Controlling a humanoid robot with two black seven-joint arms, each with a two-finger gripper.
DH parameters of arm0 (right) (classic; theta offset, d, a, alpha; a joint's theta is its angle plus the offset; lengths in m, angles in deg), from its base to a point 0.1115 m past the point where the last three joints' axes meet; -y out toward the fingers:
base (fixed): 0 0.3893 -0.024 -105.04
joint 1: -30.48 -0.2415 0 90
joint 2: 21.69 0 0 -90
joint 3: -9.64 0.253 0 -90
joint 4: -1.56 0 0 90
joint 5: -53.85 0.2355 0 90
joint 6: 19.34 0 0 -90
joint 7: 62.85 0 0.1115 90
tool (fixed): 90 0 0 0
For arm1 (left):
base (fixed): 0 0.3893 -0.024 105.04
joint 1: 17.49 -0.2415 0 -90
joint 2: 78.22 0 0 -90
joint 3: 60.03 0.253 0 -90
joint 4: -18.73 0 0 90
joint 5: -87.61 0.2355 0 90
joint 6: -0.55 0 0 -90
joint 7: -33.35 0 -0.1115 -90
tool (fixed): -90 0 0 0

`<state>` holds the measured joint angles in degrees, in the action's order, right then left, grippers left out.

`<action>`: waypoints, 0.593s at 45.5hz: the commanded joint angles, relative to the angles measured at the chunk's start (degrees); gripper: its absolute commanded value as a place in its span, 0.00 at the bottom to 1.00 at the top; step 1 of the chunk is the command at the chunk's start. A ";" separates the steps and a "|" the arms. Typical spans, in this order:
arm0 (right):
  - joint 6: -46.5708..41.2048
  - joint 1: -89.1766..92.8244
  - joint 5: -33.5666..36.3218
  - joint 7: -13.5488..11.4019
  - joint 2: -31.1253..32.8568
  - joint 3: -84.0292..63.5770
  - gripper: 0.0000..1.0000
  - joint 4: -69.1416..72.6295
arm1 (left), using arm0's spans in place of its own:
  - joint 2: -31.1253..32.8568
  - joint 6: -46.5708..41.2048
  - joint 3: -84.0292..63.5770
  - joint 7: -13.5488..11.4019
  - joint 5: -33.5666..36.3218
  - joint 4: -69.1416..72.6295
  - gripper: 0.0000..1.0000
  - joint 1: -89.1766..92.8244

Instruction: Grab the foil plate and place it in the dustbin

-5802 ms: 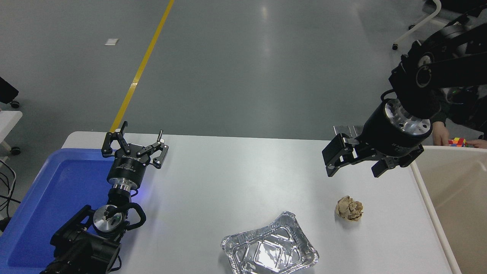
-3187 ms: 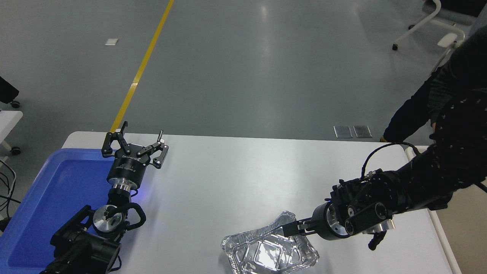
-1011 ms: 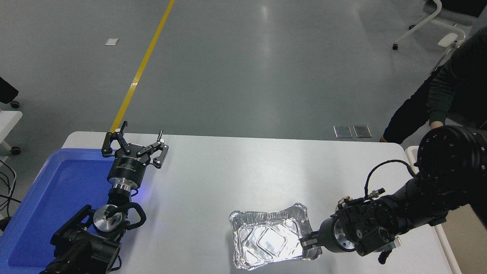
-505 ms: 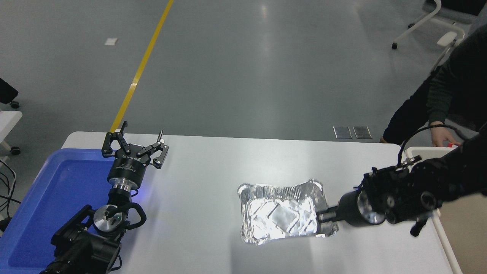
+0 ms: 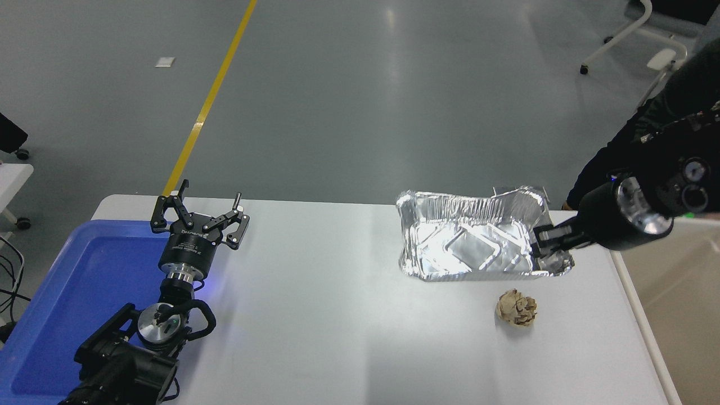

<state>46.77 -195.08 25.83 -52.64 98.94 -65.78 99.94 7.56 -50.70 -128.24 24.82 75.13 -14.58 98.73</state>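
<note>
The foil plate hangs in the air above the table's right half, tilted so its shiny embossed bottom faces me. My right gripper is shut on the plate's right rim, its arm coming in from the right edge. The beige dustbin stands just past the table's right edge, to the right of and below the plate; only its left part shows. My left gripper stands open at the lower left, parked above the edge of the blue tray.
A crumpled tan paper ball lies on the white table below the raised plate. A shallow blue tray fills the table's left end. A person in dark clothing stands at the far right.
My right gripper has lifted the foil plate up and to the right, toward the dustbin. The paper ball, hidden before by the arm, now shows. The left arm has not moved.
</note>
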 commanded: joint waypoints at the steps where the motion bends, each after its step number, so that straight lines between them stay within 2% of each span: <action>1: -6.35 -9.71 -1.95 -0.10 3.47 -6.39 0.00 -0.30 | 0.00 0.01 0.00 0.01 0.00 0.00 0.99 -0.03; 9: -5.21 -9.11 -1.86 -0.28 6.46 -8.42 0.00 -5.03 | 0.00 0.01 0.00 0.01 0.00 0.00 0.99 -0.03; 16: -1.79 1.25 -0.10 -0.28 13.40 -5.53 0.00 -19.52 | 0.00 0.01 0.00 0.01 0.00 0.00 0.99 -0.03; 21: -0.73 16.62 2.26 -0.28 18.67 3.42 0.00 -35.87 | 0.00 0.01 0.00 0.01 0.00 0.00 0.99 -0.03; 27: -0.11 33.93 6.92 -0.37 23.33 17.04 0.00 -48.36 | 0.00 0.01 0.00 0.01 0.00 0.00 0.99 -0.03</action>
<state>44.91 -186.12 27.20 -52.89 113.42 -65.28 74.86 7.55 -50.68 -128.24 24.84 75.14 -14.58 98.70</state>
